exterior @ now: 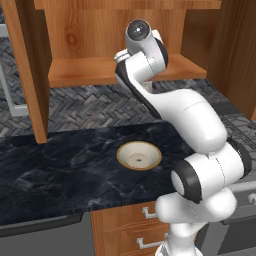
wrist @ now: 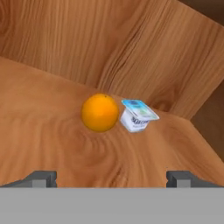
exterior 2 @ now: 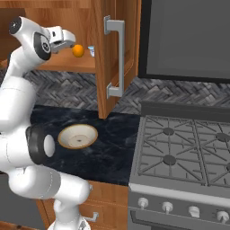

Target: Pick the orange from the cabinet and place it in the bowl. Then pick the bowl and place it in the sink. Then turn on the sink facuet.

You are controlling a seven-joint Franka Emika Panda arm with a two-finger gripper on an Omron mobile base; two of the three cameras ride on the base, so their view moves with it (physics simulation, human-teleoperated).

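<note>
The orange (wrist: 100,112) rests on the shelf board of the wooden cabinet (wrist: 52,144), touching or nearly touching a small white cup (wrist: 138,115) on its right. My gripper (wrist: 111,179) is open and empty. It stands a short way in front of the orange, with its fingertips (wrist: 41,178) spread wider than the fruit. From the right base view the gripper (exterior 2: 69,41) reaches into the cabinet just left of the orange (exterior 2: 78,50). The bowl (exterior: 139,155) sits empty on the dark counter below. The sink and the sink facuet are out of view.
The open cabinet door (exterior 2: 117,58) with its silver handle hangs right of the shelf. A gas stove (exterior 2: 179,152) stands to the right of the black marble counter (exterior: 50,170). Wooden drawers (exterior: 130,230) lie under the counter.
</note>
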